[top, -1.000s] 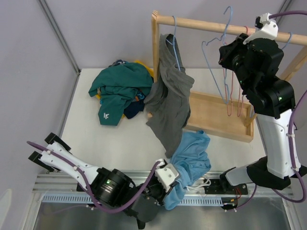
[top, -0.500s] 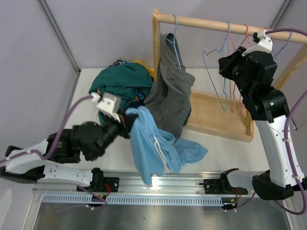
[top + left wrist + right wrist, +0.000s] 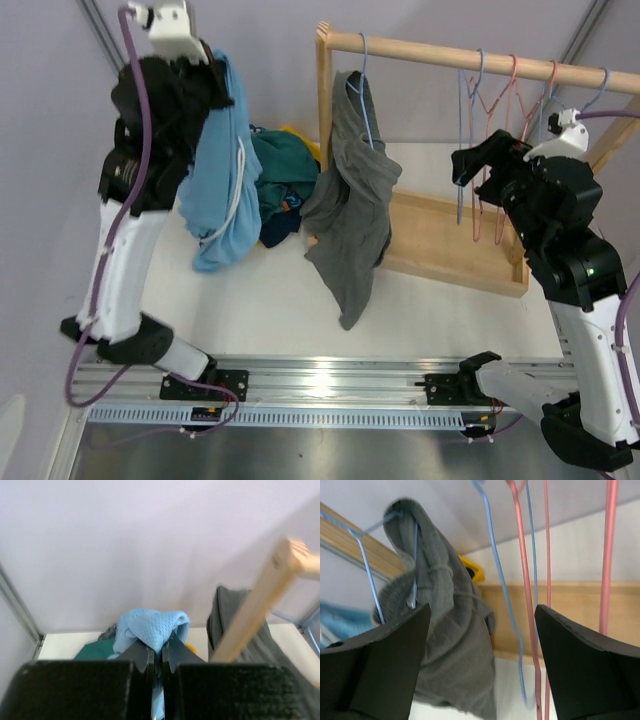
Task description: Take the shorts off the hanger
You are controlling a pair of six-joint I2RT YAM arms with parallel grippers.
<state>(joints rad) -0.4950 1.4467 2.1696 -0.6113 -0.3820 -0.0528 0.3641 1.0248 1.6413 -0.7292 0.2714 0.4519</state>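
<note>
Left tool (image 3: 159,649) tight on the light blue shorts (image 3: 215,185) (right tool (image 3: 482,630) spread wide)

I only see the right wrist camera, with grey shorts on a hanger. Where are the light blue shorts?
Observer: The left claw is pinching the light blue shorts, dangling high over the left side of the table.
Operator: Are there other shorts lying down?
Observer: Yes, dark teal-green shorts sit in a pile at the back left.
Operator: Where on the rack is my grey pair?
Observer: The grey shorts hang at the left end of the wooden rod.
</note>
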